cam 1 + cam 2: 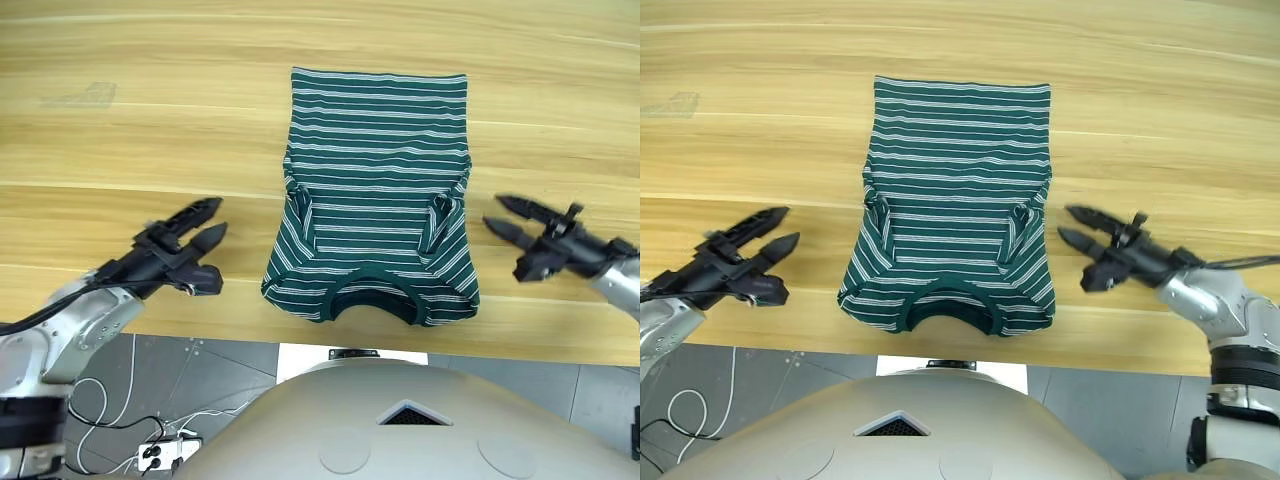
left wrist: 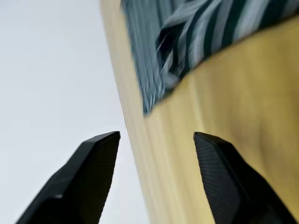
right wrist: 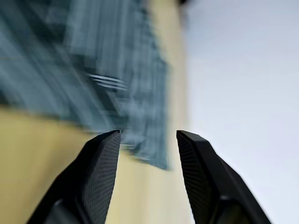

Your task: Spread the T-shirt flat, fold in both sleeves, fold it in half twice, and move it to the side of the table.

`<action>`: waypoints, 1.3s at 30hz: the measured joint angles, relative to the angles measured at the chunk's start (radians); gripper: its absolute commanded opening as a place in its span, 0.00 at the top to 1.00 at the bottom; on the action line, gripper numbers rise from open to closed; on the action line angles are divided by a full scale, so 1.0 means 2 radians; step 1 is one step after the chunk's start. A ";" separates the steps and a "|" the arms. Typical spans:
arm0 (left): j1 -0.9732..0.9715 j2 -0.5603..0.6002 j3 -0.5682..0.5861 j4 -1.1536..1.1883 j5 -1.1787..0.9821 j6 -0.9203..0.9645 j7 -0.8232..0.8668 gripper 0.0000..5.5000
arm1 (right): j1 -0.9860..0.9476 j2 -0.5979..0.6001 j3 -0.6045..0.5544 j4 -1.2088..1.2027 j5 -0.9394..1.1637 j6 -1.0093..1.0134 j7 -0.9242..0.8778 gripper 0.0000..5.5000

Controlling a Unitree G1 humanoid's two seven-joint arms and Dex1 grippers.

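Observation:
The dark green T-shirt (image 1: 375, 190) with thin white stripes lies on the wooden table (image 1: 130, 150), collar toward the near edge and both sleeves folded in over the body. My left gripper (image 1: 212, 222) hovers open to the shirt's left, near the table's front edge, with nothing between its fingers. My right gripper (image 1: 503, 215) is open on the shirt's right side, level with the folded sleeve and a short gap from the cloth. In the left wrist view the shirt's (image 2: 187, 42) hem corner lies beyond the open fingers (image 2: 88, 182). The right wrist view has the shirt (image 3: 84, 65) ahead of its spread fingers (image 3: 93, 182).
The table's near edge (image 1: 200, 338) runs just below both grippers, with grey floor and cables (image 1: 150, 440) beyond it. Bare wood stretches to the left, right and far side of the shirt.

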 measured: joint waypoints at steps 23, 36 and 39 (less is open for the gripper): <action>-0.008 0.054 -0.100 0.044 0.072 -0.047 0.116 0.47 | -0.024 -0.062 0.190 -0.002 -0.124 -0.005 -0.270 0.60; -0.050 0.054 -0.157 0.043 0.068 -0.043 0.105 0.50 | -0.031 -0.075 0.216 -0.002 -0.114 0.005 -0.271 0.74; -0.053 0.054 -0.165 0.048 0.068 -0.039 0.106 0.59 | -0.035 -0.075 0.221 0.001 -0.114 0.005 -0.268 0.83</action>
